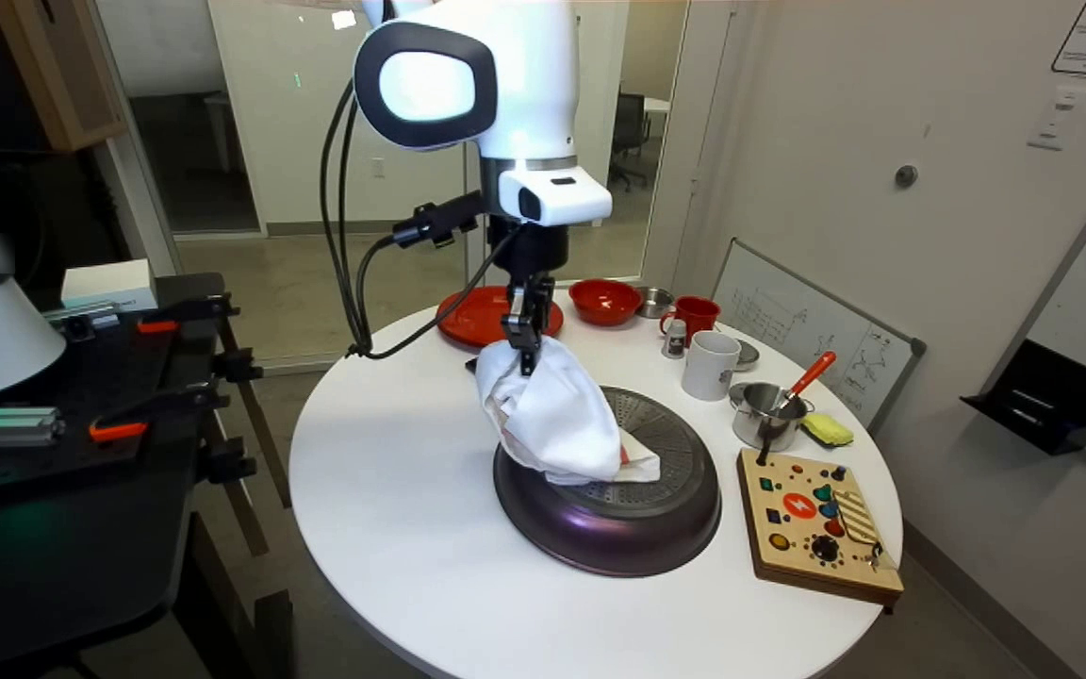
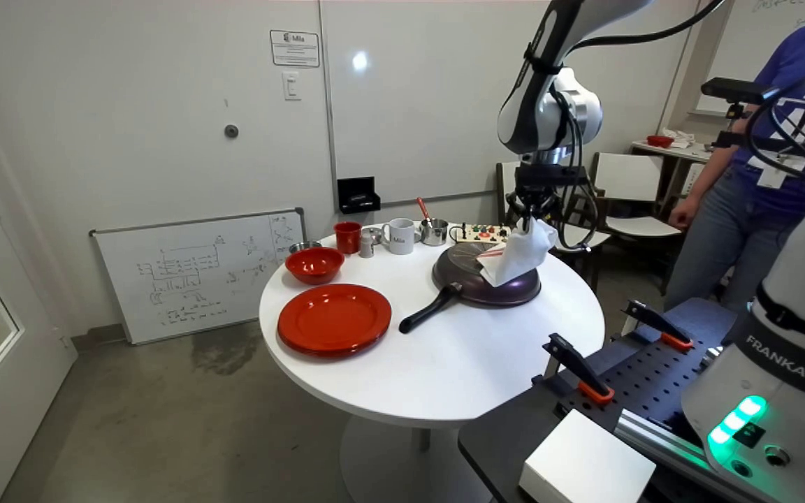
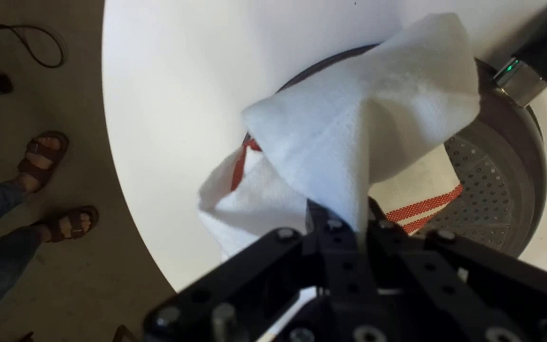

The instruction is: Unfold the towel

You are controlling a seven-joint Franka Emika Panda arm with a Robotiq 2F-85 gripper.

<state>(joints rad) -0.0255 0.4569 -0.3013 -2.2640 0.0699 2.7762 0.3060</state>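
The gripper (image 1: pixel 528 364) points downward, and I record its fingers (image 3: pixel 331 225) as clenched on the towel (image 3: pixel 321 137); the wrist view shows the cloth narrowing to a pinched fold between them. How many layers are caught I cannot tell. The governing relation, as I read it: the pinch sits at the upper end of the bundle, and the long axis runs from there down and out over the pan below. In the wrist view the main fold lies ahead of the fingers, a looser fold sags to the left, and a red-striped corner (image 3: pixel 425 206) shows to the right. My rig has a single arm (image 1: pixel 534 94), so no second hand can pin that corner; I judge the next pull should lead up and away from it, letting weight part the layers. Directly beneath is the frying pan (image 1: pixel 633 523), upturned, the towel's lower part apparently draped on its base; a low drag might shift it. The pan's handle (image 2: pixel 432 307) projects over the white table (image 1: pixel 411 538). Farther off, the red plate (image 2: pixel 335 318) and white mug (image 1: pixel 708 366) stand apart from the cloth. Farthest, a whiteboard (image 2: pixel 200 279) leans against the wall (image 2: pixel 151 140).
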